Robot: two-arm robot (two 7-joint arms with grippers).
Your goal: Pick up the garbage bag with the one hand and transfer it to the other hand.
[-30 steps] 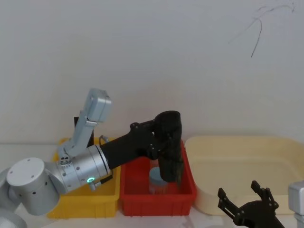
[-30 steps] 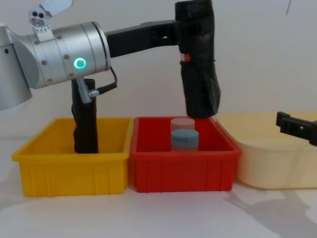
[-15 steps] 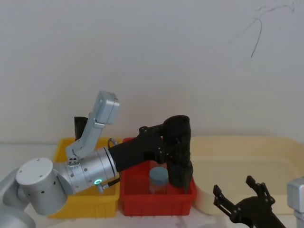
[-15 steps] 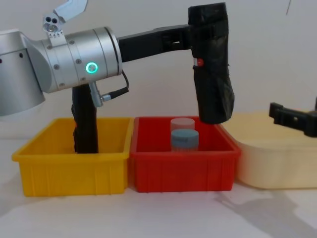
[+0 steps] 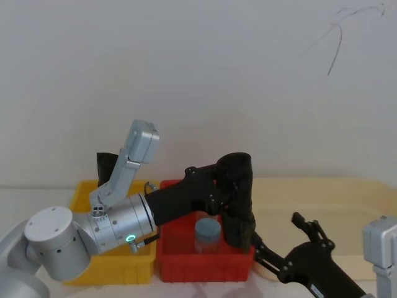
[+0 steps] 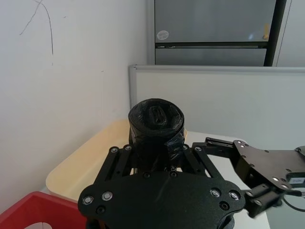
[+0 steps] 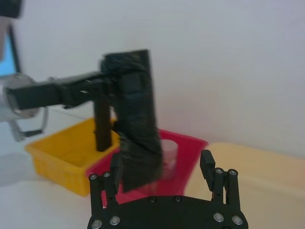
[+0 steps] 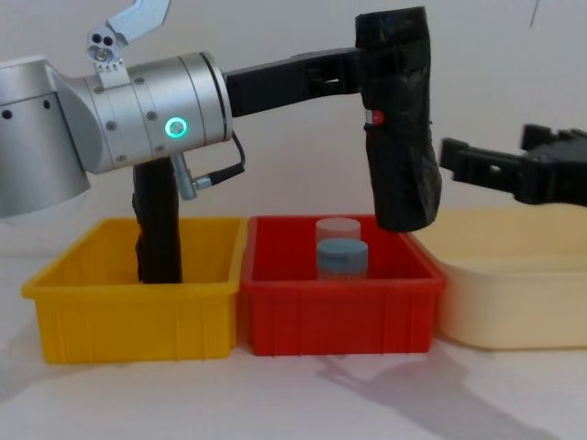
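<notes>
1. While the handover isn't finished, the pickup half looks done; details follow from the left.
2. Yellow bin [image 8: 128, 321]: a thin black upright piece [image 8: 158, 229] stands in it. Not the target, nothing gripping it.
3. Left gripper [image 8: 348, 71], green ring on its wrist, reaches across to the right with its fingers pinched on the upper part of the garbage bag [image 8: 399, 137].
4. The bag is in the air and near upright, its lower end leaning slightly right, over the right end of the red bin [image 8: 339, 321]. A blue-lidded jar [image 8: 342, 258] sits in that bin, lower and apart from the bag.
5. Right gripper [image 5: 276, 230] reaches in from the right above the cream tub [image 8: 514, 312] with its fingers spread wide. One fingertip is just beside the bag around mid-height; whether it touches can't be told. No grip from this side.
6. Status, as a judgement: about halfway.
7. Remaining: the right gripper gets both fingers around the bag below the left grip and closes, then the left lets go and backs off.
</notes>
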